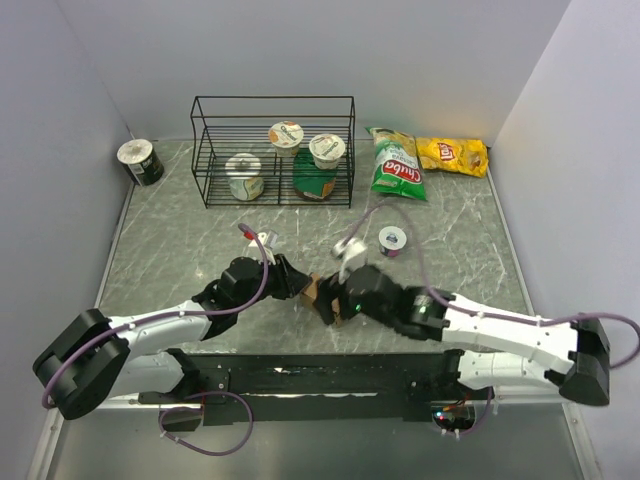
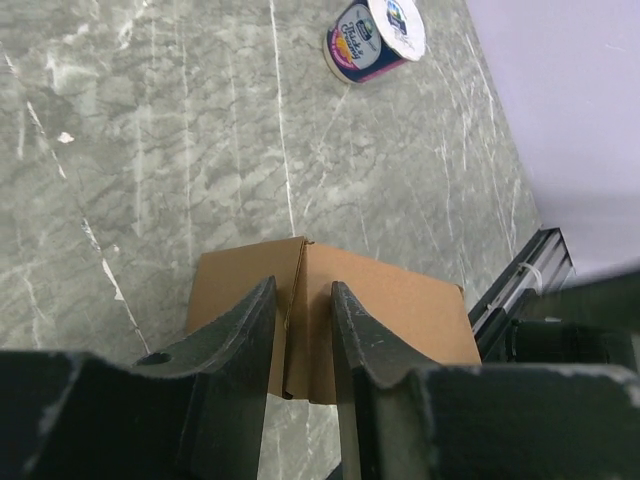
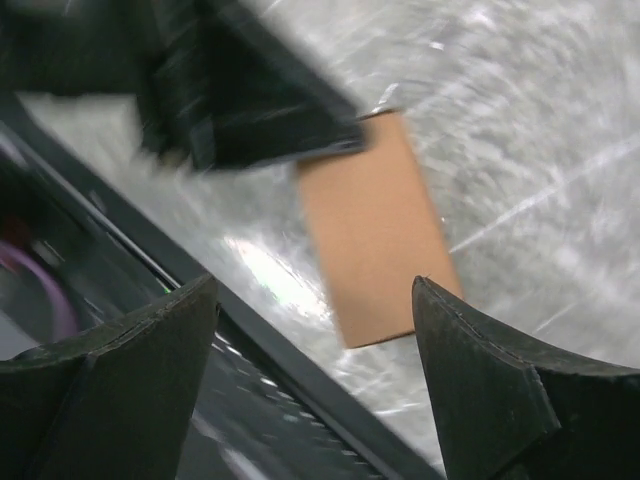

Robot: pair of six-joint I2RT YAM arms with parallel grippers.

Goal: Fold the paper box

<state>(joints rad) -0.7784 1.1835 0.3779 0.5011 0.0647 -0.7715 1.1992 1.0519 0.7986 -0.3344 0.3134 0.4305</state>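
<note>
The paper box (image 1: 314, 291) is plain brown cardboard, partly folded, near the table's front edge between my two grippers. In the left wrist view the paper box (image 2: 400, 310) shows two panels meeting at a raised seam. My left gripper (image 2: 303, 285) is nearly closed, and the seam runs between its fingers (image 2: 250, 330). In the top view the left gripper (image 1: 298, 283) is at the box's left side. My right gripper (image 1: 332, 302) is at its right side. The right gripper (image 3: 314, 282) is wide open and empty, and one brown panel (image 3: 375, 230) lies just beyond its fingertips (image 3: 450, 340).
A black wire rack (image 1: 272, 150) with several yogurt cups stands at the back. A loose yogurt cup (image 1: 392, 240) lies right of centre and shows in the left wrist view (image 2: 375, 35). Chip bags (image 1: 397, 165) lie back right and a dark can (image 1: 140, 162) back left. The black base rail (image 3: 300, 380) runs along the near edge.
</note>
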